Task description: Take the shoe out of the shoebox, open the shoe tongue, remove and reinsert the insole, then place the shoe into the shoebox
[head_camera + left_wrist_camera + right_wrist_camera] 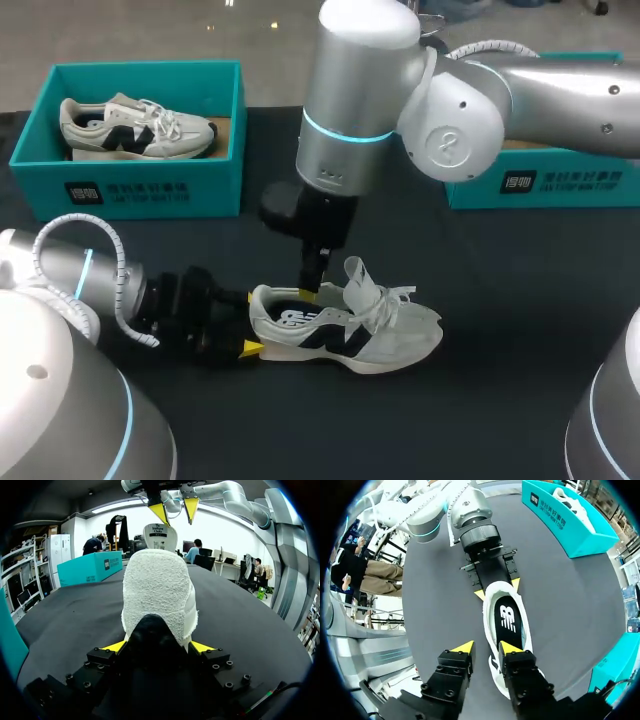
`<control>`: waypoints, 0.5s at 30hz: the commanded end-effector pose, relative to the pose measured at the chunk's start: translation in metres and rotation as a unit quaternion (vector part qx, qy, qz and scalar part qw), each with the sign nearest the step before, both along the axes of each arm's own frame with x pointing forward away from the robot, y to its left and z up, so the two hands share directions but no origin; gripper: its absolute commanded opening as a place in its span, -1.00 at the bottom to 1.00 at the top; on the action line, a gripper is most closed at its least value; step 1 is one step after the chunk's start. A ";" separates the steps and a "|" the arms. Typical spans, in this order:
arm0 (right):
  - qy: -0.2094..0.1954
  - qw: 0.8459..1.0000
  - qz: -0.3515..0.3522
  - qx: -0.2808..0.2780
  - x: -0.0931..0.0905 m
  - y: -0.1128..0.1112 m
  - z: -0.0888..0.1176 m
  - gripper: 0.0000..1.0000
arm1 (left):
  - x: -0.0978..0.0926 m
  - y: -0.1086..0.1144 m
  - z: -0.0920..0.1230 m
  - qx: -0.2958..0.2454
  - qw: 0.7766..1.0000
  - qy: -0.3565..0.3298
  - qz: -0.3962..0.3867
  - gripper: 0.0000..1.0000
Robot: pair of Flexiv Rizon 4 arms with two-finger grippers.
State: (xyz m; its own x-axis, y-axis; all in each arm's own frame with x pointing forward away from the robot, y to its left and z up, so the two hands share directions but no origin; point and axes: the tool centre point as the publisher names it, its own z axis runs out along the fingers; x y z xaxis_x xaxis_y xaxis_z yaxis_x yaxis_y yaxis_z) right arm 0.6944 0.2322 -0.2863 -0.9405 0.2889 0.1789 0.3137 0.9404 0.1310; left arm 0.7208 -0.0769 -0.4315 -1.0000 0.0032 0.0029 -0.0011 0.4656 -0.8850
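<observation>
My left arm [90,275] enters low from the left with its wrist level. The left gripper [250,322] is clamped on the heel of the shoe [380,340], one yellow tip on each side. My right arm [560,90] reaches past the middle with its wrist vertical. The right gripper [312,287] points straight down over the shoe, fingers parted.
</observation>
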 end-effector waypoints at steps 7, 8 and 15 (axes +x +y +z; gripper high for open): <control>-0.001 1.000 -0.004 -0.022 0.004 0.008 -0.026 -1.00 | 0.000 -0.001 -0.005 0.001 1.000 0.000 0.000 -1.00; 0.000 1.000 -0.003 -0.027 0.006 0.008 -0.028 -1.00 | 0.000 -0.001 -0.005 0.001 1.000 0.000 0.000 -1.00; -0.001 0.999 -0.008 -0.045 0.016 0.003 -0.045 -1.00 | 0.000 -0.001 -0.005 0.001 1.000 0.000 0.000 -1.00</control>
State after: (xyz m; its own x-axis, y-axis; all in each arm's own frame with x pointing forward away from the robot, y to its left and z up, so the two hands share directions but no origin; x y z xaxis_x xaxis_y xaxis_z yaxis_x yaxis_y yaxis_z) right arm 0.7068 0.2291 -0.3233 -0.9371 0.3163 0.1478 0.3278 0.9428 0.0609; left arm 0.7208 -0.0769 -0.4315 -1.0000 0.0032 0.0029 -0.0011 0.4657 -0.8850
